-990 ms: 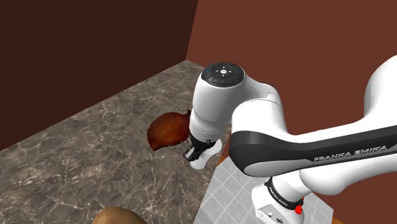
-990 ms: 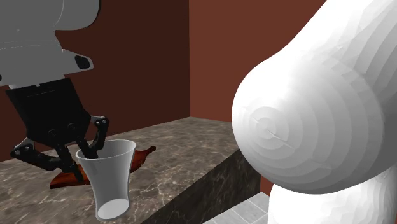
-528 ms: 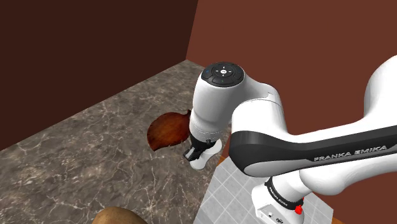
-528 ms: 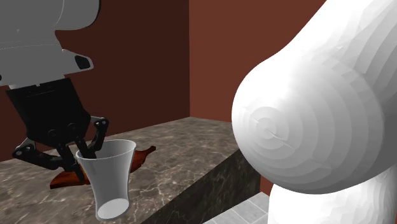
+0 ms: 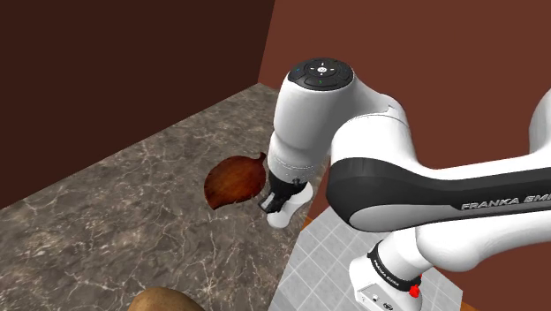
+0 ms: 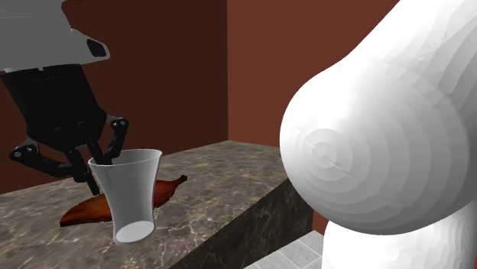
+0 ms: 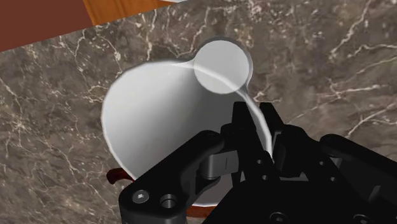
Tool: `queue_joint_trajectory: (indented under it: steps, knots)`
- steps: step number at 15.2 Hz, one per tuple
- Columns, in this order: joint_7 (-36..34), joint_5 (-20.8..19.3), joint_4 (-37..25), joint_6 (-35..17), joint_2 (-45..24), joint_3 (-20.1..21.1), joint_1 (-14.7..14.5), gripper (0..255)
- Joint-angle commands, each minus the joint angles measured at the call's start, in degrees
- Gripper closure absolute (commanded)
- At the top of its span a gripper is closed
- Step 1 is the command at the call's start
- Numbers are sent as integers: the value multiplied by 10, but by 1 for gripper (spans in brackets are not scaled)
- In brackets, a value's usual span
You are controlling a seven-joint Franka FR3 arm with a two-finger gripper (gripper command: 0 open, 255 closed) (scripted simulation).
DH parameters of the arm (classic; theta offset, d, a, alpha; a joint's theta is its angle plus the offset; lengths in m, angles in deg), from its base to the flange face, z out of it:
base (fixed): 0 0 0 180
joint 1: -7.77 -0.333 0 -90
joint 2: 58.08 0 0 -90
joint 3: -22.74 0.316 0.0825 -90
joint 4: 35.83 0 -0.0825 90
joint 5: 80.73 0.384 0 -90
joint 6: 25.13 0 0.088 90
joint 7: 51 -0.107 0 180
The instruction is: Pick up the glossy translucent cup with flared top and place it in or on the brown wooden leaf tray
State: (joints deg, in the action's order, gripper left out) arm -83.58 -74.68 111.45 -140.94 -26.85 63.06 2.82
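Observation:
The white, flared-top cup (image 6: 130, 195) hangs upright just above the marble counter, beside the counter's edge. My gripper (image 6: 103, 157) is shut on its rim, one finger inside the cup and one outside. In the wrist view the fingers (image 7: 251, 130) clasp the cup's wall (image 7: 159, 121), and the round base shows deep inside. In the shoulder view the cup (image 5: 288, 210) peeks out under the hand (image 5: 281, 190). The brown leaf tray (image 5: 234, 181) lies flat on the counter right beside the cup; its reddish edge and stem (image 6: 170, 186) show behind the cup.
The grey marble counter (image 5: 132, 185) runs along dark red-brown walls. Its edge drops to a pale tiled floor (image 5: 322, 265) by the stand. A brown rounded object (image 5: 163, 300) sits at the shoulder view's lower edge.
The arm has risen and shifted a little, lifting the cup with it; the cup's base now hangs higher above the counter. The tray has not moved.

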Motion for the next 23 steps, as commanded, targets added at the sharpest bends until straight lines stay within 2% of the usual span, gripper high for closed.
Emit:
queue_joint_trajectory:
  steps: [1,12,18,23]
  knots:
    - [5,0,-11,18,8,-7,-2,255]
    - [26,-4,-68,102,37,-35,-6,255]
    - [46,-69,-158,87,-69,-40,63,255]
    - [51,-128,-250,92,-167,-36,109,255]
